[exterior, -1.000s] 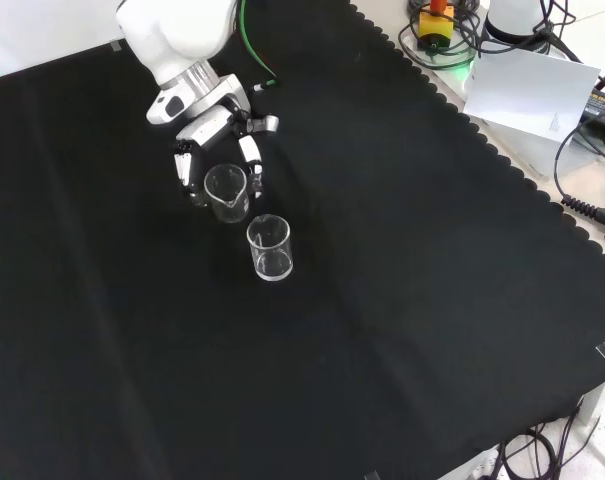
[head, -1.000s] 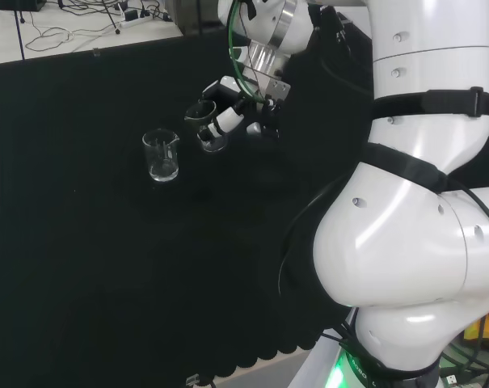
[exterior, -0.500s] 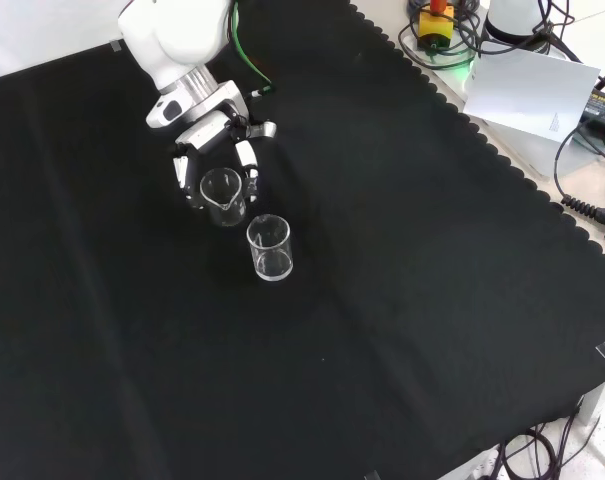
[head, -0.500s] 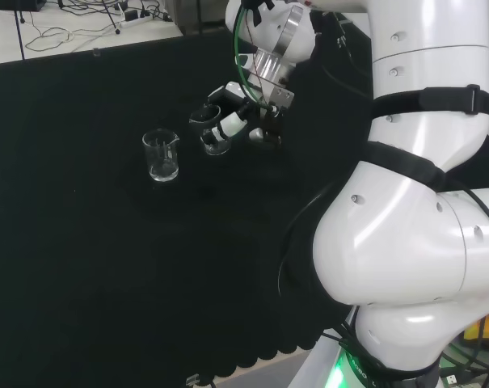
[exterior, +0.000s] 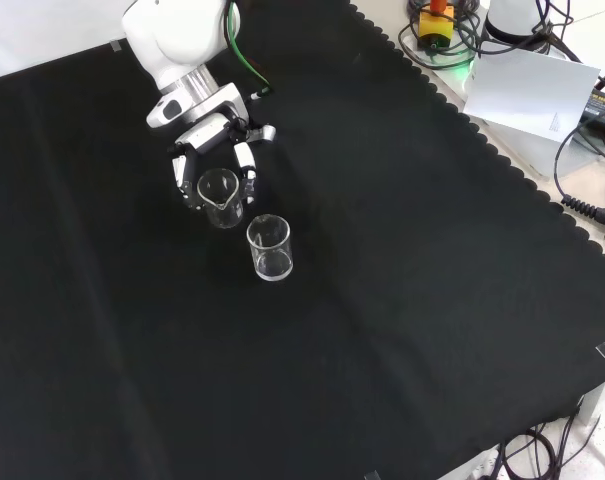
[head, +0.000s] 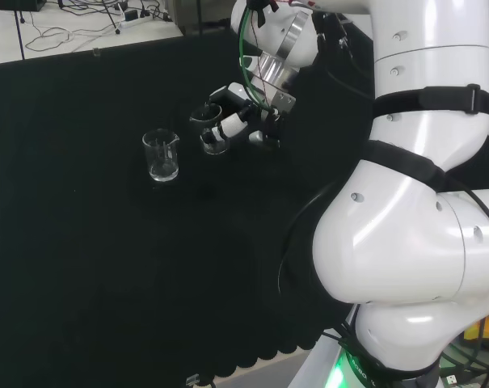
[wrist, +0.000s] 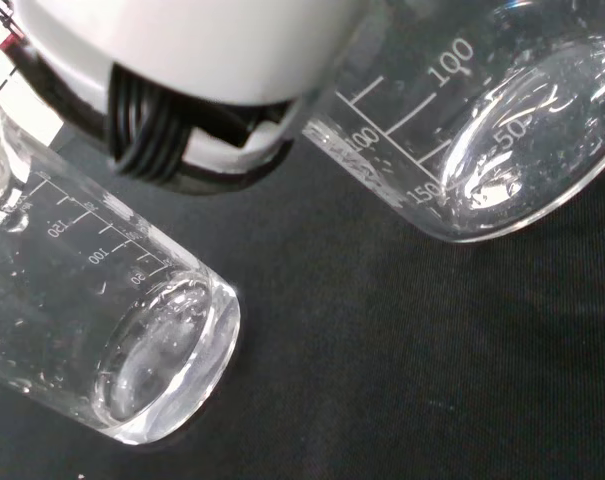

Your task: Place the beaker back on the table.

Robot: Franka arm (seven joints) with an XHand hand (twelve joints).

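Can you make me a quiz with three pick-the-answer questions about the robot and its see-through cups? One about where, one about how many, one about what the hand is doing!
1. In the front view, where is the free-standing clear glass beaker compared with the clear spouted beaker in the black and white hand?
A. Lower and to the right
B. Far behind the arm
C. Stacked inside it

2. How many clear beakers show in the front view?
A. One
B. Two
C. Five

3. What is the hand doing?
A. Lying flat on the black cloth
B. Pointing at the ceiling
C. Curled round a beaker

Answers: 1 A, it stands just below and right of the held one. 2 B, one held, one standing alone. 3 C, fingers flank the beaker's sides.
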